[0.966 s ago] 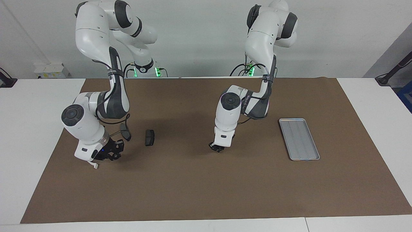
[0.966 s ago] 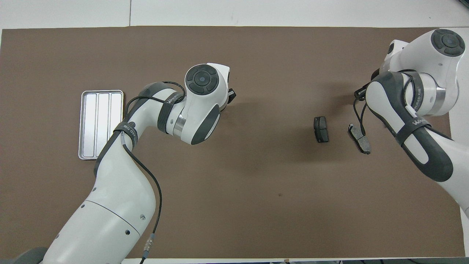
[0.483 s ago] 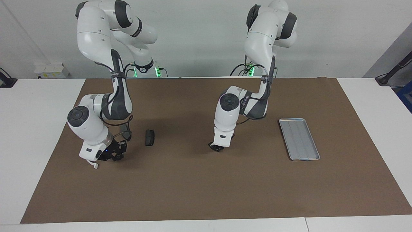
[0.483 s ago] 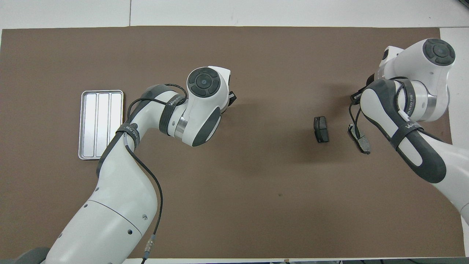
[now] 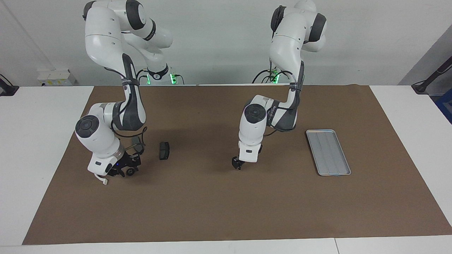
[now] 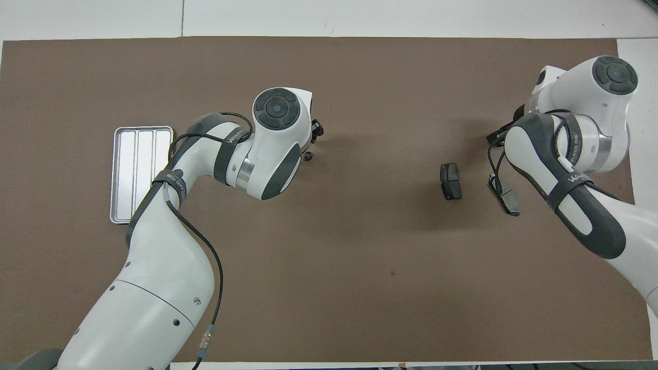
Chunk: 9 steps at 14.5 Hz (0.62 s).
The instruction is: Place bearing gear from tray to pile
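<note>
My right arm covers much of the pile: seen from overhead, its forearm and wrist hide my right gripper, and seen from across the table the wrist covers most of the white bracket (image 5: pixel 101 180), leaving only a sliver beside the wrist's casing. One dark pad (image 5: pixel 137 144) is half lost among my cable loops, while the other dark pad (image 5: pixel 164 150) lies in plain sight just beside it, on the side toward the tray (image 5: pixel 319 131). The whole pile sits well apart from the tray, at the right arm's end of the brown mat (image 5: pixel 226 211). My right gripper (image 5: pixel 123 170) hangs low over the mat beside the bracket, and I cannot tell whether it is open or closed, or whether it touches anything. My left gripper (image 5: pixel 236 165) points straight down, low over the mat between the tray and the pile, and its state I cannot tell either; nothing shows in its grasp. A small dark round part (image 6: pixel 307 155), too small to make out, lies on the mat just beside that gripper, well apart from the tray and from the pile. Both arms are folded, with elbows high, forearms dropping steeply and wrists bent downward; the left arm reaches from its base by the tray toward the mat's middle.
</note>
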Tool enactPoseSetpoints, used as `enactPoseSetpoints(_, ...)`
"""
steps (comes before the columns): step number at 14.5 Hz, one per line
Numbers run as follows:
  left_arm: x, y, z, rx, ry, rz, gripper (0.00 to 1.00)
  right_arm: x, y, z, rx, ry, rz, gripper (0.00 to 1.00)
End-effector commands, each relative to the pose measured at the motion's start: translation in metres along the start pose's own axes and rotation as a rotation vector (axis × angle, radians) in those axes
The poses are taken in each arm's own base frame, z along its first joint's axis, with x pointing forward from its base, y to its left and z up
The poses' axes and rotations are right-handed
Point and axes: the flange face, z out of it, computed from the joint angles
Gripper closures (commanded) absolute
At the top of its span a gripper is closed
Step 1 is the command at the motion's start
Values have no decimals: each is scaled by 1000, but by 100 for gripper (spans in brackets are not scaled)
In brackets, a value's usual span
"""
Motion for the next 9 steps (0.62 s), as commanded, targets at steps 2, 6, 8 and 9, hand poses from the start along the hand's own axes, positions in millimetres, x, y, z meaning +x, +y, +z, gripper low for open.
enactPoseSetpoints(2, 58, -53, -92, 35, 60, -69, 0, -1, -8, -13, -14, 13, 44, 0)
enactPoseSetpoints(6, 138, -164, -197, 42, 35, 26, 0, 18, -12, -41, -40, 79, 17, 0)
enactPoseSetpoints(8, 161, -216, -228, 67, -3, 128, 0, 39, -32, -67, -42, 110, 6, 0)
enactPoseSetpoints(9, 167, -238, -242, 67, -10, 149, 0, 51, -50, -73, -31, 91, -1, 0)
